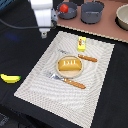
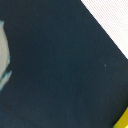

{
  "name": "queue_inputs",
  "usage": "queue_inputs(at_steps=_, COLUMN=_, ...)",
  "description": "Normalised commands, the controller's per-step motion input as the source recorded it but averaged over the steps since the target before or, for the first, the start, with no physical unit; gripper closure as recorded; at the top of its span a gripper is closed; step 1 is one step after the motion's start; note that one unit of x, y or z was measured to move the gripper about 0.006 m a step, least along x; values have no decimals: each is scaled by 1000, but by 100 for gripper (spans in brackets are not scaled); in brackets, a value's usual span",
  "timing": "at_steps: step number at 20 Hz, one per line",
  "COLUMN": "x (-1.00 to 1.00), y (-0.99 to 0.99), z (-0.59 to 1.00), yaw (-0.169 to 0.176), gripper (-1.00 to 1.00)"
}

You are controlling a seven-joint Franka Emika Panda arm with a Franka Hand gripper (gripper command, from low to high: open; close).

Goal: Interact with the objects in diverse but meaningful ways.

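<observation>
From the exterior view I see my gripper (image 1: pixel 45 33) hanging over the dark table (image 1: pixel 20 55) just off the placemat's (image 1: pixel 45 82) far corner; I cannot tell how its jaws stand. The bread block (image 1: pixel 69 65) lies mid-mat, well apart from it, the yellow box (image 1: pixel 81 43) nearer, the banana (image 1: pixel 10 78) far off at the exterior view's left.

a bread-like block (image 1: pixel 69 65) sits on a plate (image 1: pixel 59 73) mid-placemat (image 1: pixel 35 85), fork (image 1: pixel 66 81) and knife (image 1: pixel 80 56) flanking it.
</observation>
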Motion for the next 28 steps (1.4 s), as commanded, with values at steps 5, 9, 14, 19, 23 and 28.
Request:
queue_inputs(at_steps=5, x=0, y=-961, z=-200, yaw=-27, gripper=-100)
queue_inputs(at_steps=9, x=0, y=-797, z=-288, yaw=-87, gripper=-100)
queue_inputs(at_steps=14, x=3, y=-701, z=-123, yaw=-110, gripper=-100)
queue_inputs(at_steps=19, x=233, y=-690, z=125, yaw=-84, gripper=-100)
queue_inputs(at_steps=23, x=103, y=-633, z=35, yaw=-58, gripper=-100)
queue_inputs(at_steps=28, x=44, y=-306, z=-134, yaw=-2, gripper=-100)
